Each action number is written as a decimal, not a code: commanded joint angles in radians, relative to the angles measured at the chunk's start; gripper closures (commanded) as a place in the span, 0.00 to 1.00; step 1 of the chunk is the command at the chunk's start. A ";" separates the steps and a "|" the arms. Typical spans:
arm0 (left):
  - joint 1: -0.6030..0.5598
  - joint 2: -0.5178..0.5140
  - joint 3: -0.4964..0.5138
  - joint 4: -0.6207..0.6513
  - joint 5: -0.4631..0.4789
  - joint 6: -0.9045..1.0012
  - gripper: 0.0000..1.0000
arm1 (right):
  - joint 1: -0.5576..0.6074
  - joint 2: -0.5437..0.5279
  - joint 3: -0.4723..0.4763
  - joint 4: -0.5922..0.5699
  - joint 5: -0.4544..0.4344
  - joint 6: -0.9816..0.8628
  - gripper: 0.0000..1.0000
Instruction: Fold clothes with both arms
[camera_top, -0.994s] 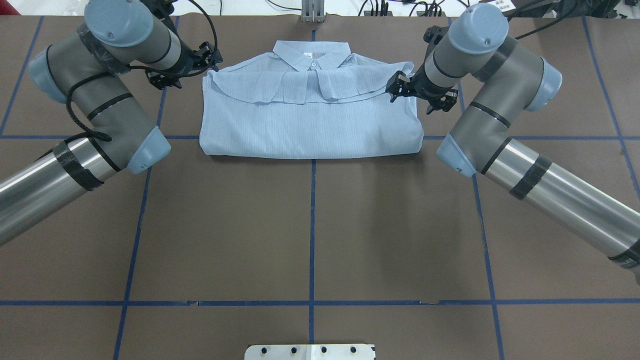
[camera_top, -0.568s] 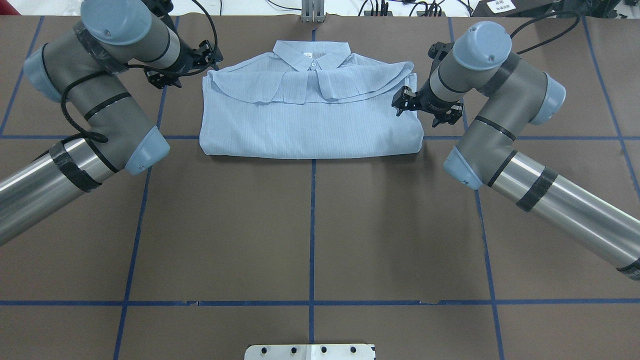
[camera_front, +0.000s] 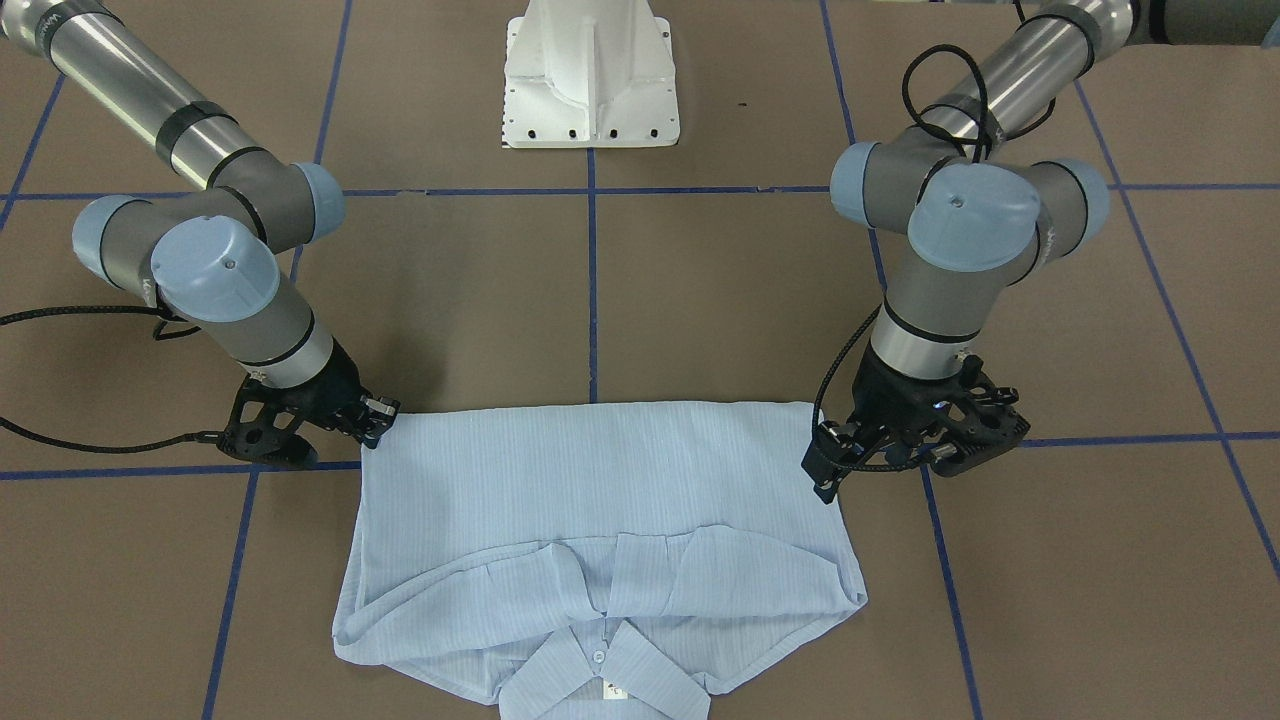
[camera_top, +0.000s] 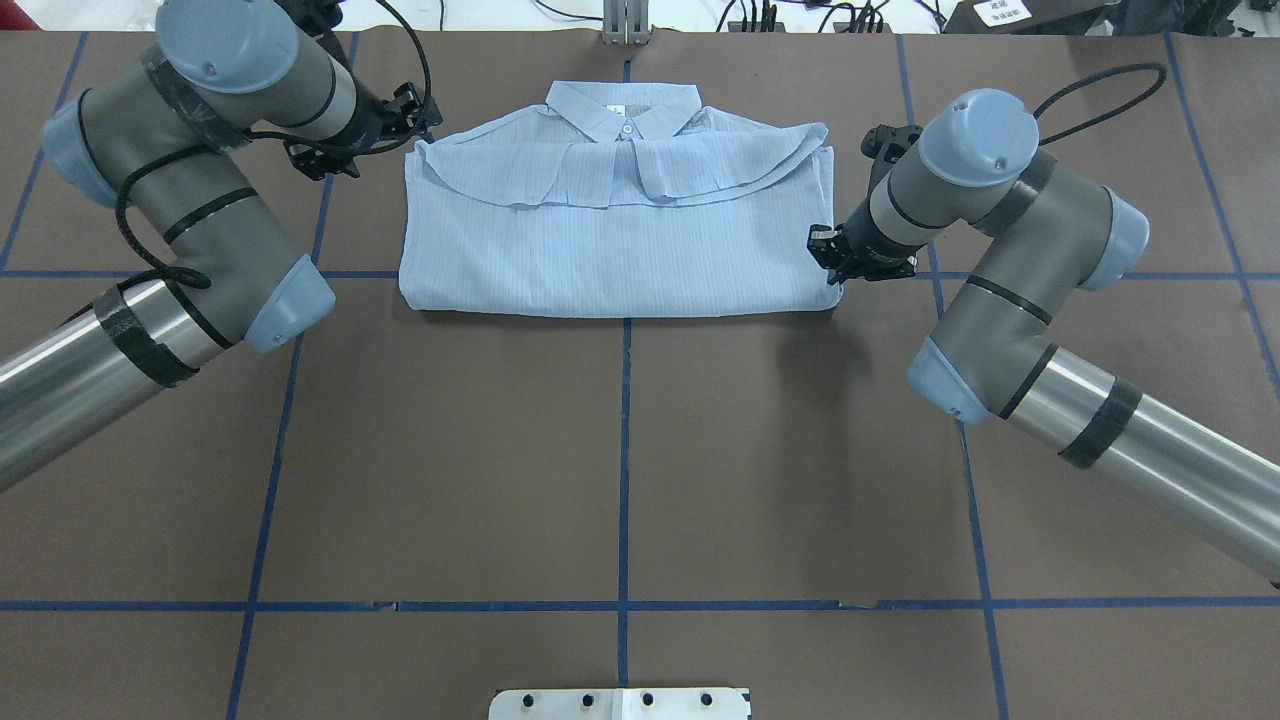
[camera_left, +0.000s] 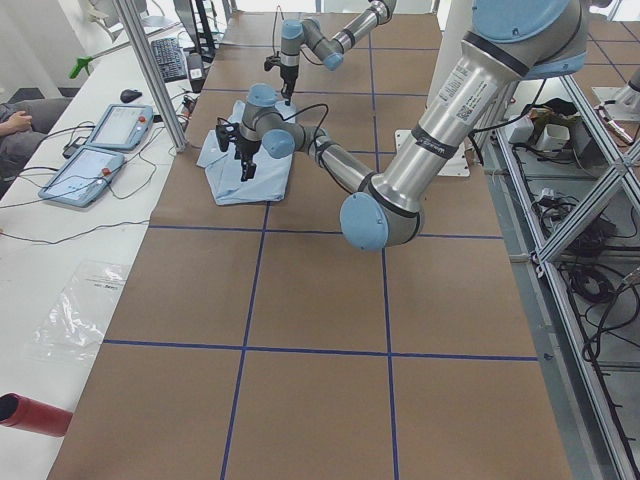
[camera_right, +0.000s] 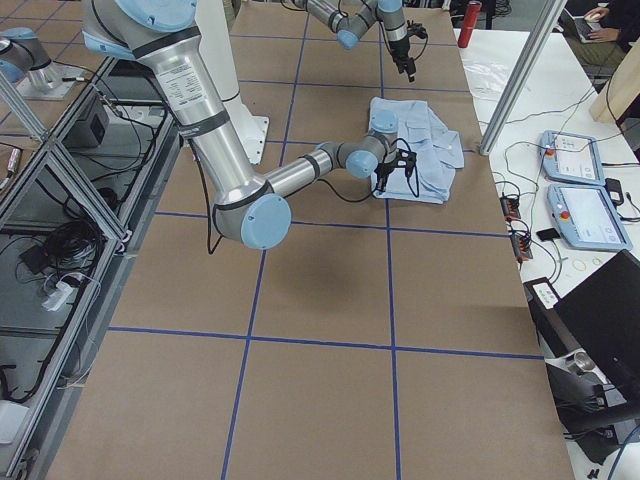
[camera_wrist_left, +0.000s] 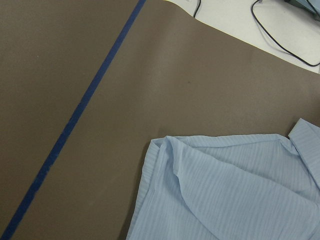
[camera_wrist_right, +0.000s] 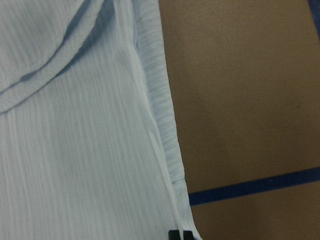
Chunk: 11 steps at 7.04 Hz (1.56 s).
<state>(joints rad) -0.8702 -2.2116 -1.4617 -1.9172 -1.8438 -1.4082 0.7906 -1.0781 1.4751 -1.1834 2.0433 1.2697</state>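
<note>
The light blue striped shirt (camera_top: 620, 230) lies folded flat at the far middle of the brown table, collar away from the robot, with its hem doubled up over the chest. It also shows in the front-facing view (camera_front: 600, 500). My left gripper (camera_top: 410, 112) hovers open and empty just off the shirt's far left corner; its wrist view shows that corner (camera_wrist_left: 165, 150) from above, with no fingers in view. My right gripper (camera_top: 833, 262) is low, nearly shut and closing on the shirt's right edge, close to the near right corner (camera_front: 380, 420). Its wrist view shows that edge (camera_wrist_right: 160, 125) up close.
The white pedestal base (camera_front: 590, 75) stands at the near middle of the table. Blue tape lines (camera_top: 624, 450) cross the brown surface. Cables and a metal post (camera_top: 625, 25) line the far edge. Tablets (camera_left: 100, 150) lie on a side bench beyond the table.
My right gripper has moved back toward the robot along the shirt's right edge, from beside the folded-up hem to the near right corner. My left arm has shifted only slightly.
</note>
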 joint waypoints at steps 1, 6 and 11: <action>-0.003 0.024 -0.026 0.009 0.002 -0.002 0.01 | -0.019 -0.194 0.220 0.001 0.015 -0.003 1.00; 0.023 0.099 -0.152 0.010 0.002 -0.017 0.01 | -0.291 -0.718 0.715 0.002 0.002 0.008 1.00; 0.077 0.118 -0.180 0.009 0.003 -0.015 0.01 | -0.689 -0.677 0.771 0.002 -0.069 0.097 0.01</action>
<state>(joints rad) -0.8179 -2.0968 -1.6344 -1.9081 -1.8404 -1.4225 0.1225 -1.7820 2.2434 -1.1812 1.9864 1.3581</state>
